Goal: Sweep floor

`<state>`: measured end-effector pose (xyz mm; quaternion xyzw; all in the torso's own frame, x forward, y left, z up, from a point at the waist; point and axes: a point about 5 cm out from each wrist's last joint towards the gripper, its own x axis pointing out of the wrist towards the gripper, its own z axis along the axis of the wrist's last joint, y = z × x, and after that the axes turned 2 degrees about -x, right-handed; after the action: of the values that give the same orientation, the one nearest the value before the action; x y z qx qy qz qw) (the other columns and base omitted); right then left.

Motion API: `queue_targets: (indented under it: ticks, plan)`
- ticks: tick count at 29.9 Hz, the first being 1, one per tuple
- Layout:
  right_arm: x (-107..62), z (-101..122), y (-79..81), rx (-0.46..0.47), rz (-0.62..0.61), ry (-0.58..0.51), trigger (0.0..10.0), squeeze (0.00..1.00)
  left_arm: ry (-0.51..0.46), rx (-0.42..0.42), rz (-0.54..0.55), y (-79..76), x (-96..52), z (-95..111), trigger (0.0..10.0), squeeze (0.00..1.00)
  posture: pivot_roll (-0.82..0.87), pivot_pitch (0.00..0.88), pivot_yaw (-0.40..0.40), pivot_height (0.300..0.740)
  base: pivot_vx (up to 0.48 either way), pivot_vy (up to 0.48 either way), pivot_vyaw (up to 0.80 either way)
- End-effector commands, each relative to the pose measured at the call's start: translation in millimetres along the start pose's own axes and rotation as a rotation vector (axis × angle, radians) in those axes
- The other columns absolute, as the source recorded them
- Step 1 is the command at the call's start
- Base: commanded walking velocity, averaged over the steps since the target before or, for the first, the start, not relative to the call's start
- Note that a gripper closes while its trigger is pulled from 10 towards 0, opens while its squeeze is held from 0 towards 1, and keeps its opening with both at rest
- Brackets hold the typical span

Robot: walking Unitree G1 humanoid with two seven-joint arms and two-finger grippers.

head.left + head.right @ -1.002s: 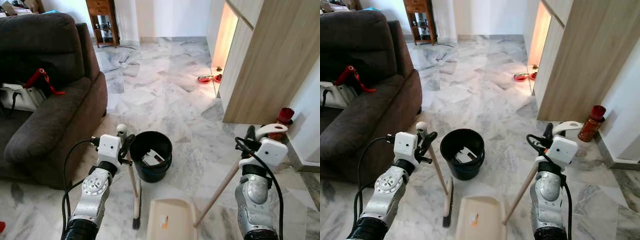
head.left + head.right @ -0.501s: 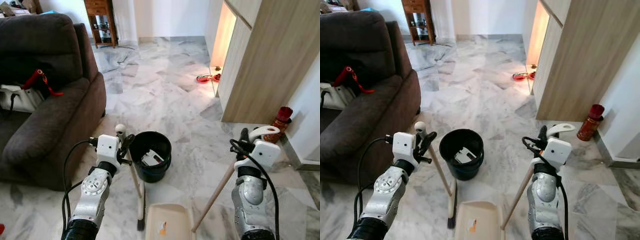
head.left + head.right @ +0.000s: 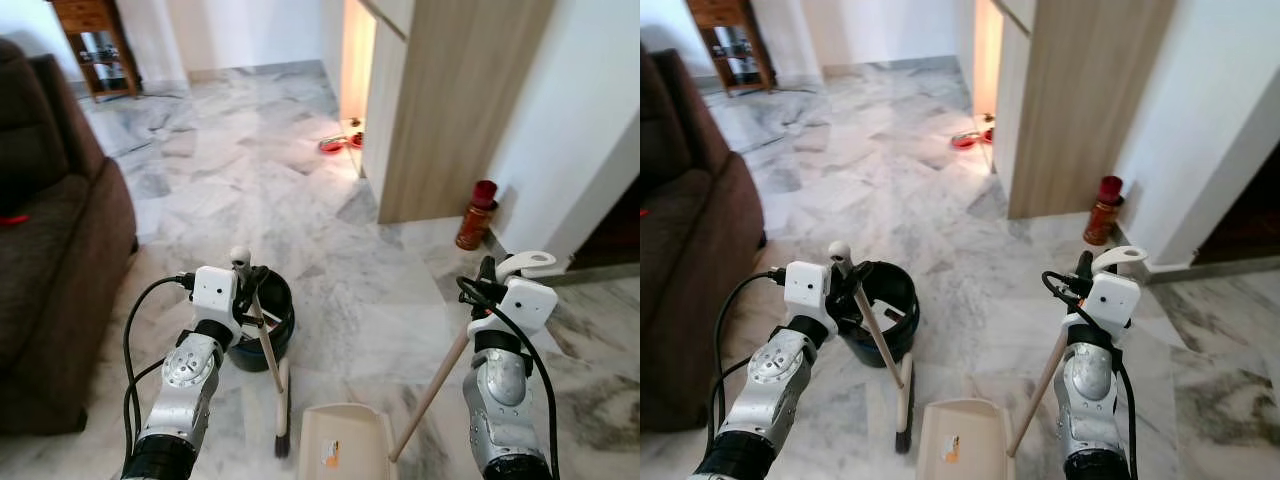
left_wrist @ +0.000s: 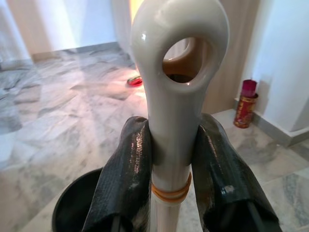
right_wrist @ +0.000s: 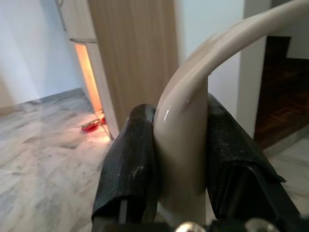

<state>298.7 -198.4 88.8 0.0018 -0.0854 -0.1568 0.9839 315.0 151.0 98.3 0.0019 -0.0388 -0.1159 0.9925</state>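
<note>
Count: one broom (image 3: 268, 360), one dustpan (image 3: 342, 448), one black bucket (image 3: 262, 325), one red canister (image 3: 476, 214), two arms.

Left arm: raised in front of the body on the left, forearm angled up and forward. The left gripper (image 4: 171, 159) has both black fingers (image 4: 126, 174) clamped on the cream top of the broom handle, just below its hanging-loop end.

Right arm: raised on the right, forearm near upright. The right gripper (image 5: 179, 159) has its fingers (image 5: 133, 164) pressed tight on either side of the dustpan handle's curved cream grip.

Broom: long axis close to vertical, leaning slightly so the top sits far-left and the head near-right. Brush head (image 3: 281, 420) rests on the marble floor (image 3: 300, 200), just left of the dustpan. The handle passes in front of the bucket's middle.

Dustpan: pan lies flat on the floor at the near centre, between the two arms. Its wooden pole (image 3: 430, 390) slants up and right to the right gripper.

Surroundings: brown sofa (image 3: 60, 260) at left; wooden cabinet (image 3: 450, 100) far right, with the canister standing by the wall beside it.
</note>
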Motion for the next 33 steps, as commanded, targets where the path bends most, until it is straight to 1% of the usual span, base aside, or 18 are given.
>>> queue_targets:
  ticks: [1,7,9,12,19,25,33]
  plan:
    - [5.3,5.7,5.0,0.004,0.012,-0.022,10.0,0.00,-0.030,0.002,0.016,6.3,4.2,8.8,10.0,0.00,-0.03,0.000,0.040,0.740,0.000,0.000,-0.80]
    - [6.8,6.2,3.0,-0.008,0.006,-0.022,10.0,0.00,-0.033,0.001,0.019,6.6,5.8,10.2,10.0,0.00,-0.05,0.000,0.036,0.740,0.000,0.000,-0.80]
    - [6.8,7.9,2.1,-0.007,-0.003,-0.030,10.0,0.00,-0.026,0.009,0.027,11.3,5.2,9.0,10.0,0.00,-0.06,0.000,0.043,0.740,0.000,0.000,-0.80]
    - [7.4,8.7,1.9,-0.009,-0.004,-0.032,10.0,0.00,-0.028,0.009,0.030,12.1,6.7,10.3,10.0,0.00,-0.07,0.000,0.044,0.740,0.000,0.000,-0.80]
    - [8.0,9.3,4.3,-0.007,-0.002,-0.034,10.0,0.00,-0.035,0.005,0.026,11.6,9.5,12.2,10.0,0.00,-0.11,0.000,0.048,0.740,0.000,0.000,-0.80]
    - [6.9,10.2,7.2,-0.013,-0.002,-0.041,10.0,0.00,-0.023,0.009,0.025,14.7,8.9,9.6,10.0,0.00,-0.14,0.000,0.065,0.740,0.000,0.000,-0.80]
    - [8.3,11.7,10.9,-0.012,-0.007,-0.046,10.0,0.00,-0.019,0.015,0.011,15.5,12.2,10.9,10.0,0.00,-0.16,0.000,0.093,0.740,0.000,0.000,-0.80]
